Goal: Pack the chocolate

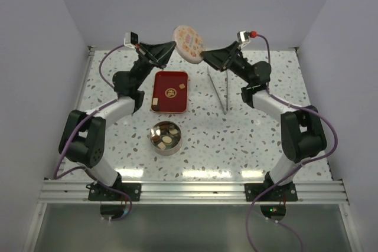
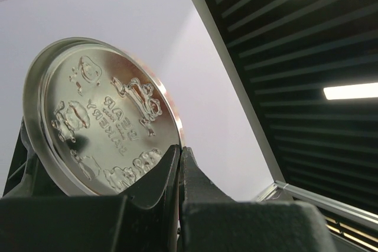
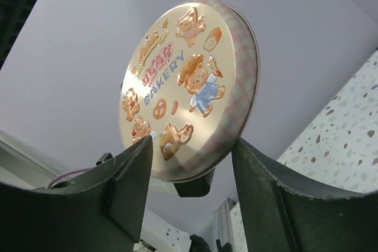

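Observation:
The round printed tin lid [image 1: 188,42] is held up on edge above the table's far side. My left gripper [image 1: 169,52] is shut on its rim; the left wrist view shows the jaws [image 2: 180,153] pinching the edge of the lid's silver underside [image 2: 97,116]. My right gripper [image 1: 205,57] is open just right of the lid, and its fingers straddle the printed face [image 3: 186,81] without clamping. The open silver tin [image 1: 166,138] in mid-table holds several chocolate pieces [image 1: 167,139]. A few more pieces [image 1: 170,94] lie on the red tray [image 1: 160,81].
A pair of thin metal tongs lies right of the red tray, under the right arm. White walls close in the table at the back and on both sides. The tin sits between the two arm bases, near the front.

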Available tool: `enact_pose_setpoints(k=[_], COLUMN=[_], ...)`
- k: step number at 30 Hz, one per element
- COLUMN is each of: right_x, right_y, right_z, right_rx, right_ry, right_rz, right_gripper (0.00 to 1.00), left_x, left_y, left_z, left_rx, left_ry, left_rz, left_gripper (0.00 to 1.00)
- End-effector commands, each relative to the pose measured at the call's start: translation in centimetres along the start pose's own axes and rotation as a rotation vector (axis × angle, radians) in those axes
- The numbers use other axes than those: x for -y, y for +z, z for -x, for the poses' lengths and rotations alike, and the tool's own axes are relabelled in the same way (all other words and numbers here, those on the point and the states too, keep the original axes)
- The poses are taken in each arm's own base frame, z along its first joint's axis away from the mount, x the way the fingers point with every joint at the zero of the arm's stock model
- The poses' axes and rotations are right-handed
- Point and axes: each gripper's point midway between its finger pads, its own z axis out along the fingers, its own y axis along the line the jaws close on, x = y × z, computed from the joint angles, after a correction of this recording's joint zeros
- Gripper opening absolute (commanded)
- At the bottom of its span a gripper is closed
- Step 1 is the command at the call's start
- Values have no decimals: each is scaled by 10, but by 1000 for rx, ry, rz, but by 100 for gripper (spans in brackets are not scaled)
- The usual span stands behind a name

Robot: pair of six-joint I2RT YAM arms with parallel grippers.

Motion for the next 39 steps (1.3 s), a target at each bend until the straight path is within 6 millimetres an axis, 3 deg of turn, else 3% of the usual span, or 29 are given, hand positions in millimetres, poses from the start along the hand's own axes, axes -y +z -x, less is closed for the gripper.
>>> enact_pose_setpoints(k=[1,15,24,27,28,30,33,39], right_x=[-74,-102,-114,-114,-115,-114,-116,-114], right_y=[2,-4,-12,-14,-15,-16,-17,-17], right_z=[10,21,22,22,22,21,21,22], right_rx=[64,139,178,179,182,183,189,197], right_ry=[-132,-117,-111,-103,-103,-103,-106,-105], right_rz=[216,312,348,353,354,350,352,347], right_gripper=[57,45,40,38,38,37,34,27], left_x=[80,75,66,58,57,56,54,47], left_y=[-33,-23,-30,-32,-32,-31,-30,-31], left_z=[-56,-63,-66,-65,-65,-65,-66,-64], left_rx=[-201,-226,-224,-221,-222,-226,-236,-234], left_ry=[224,207,204,200,206,210,217,209], left_rz=[-399,-417,-382,-363,-361,-360,-358,-342], left_gripper=[0,0,0,10,19,29,37,39])
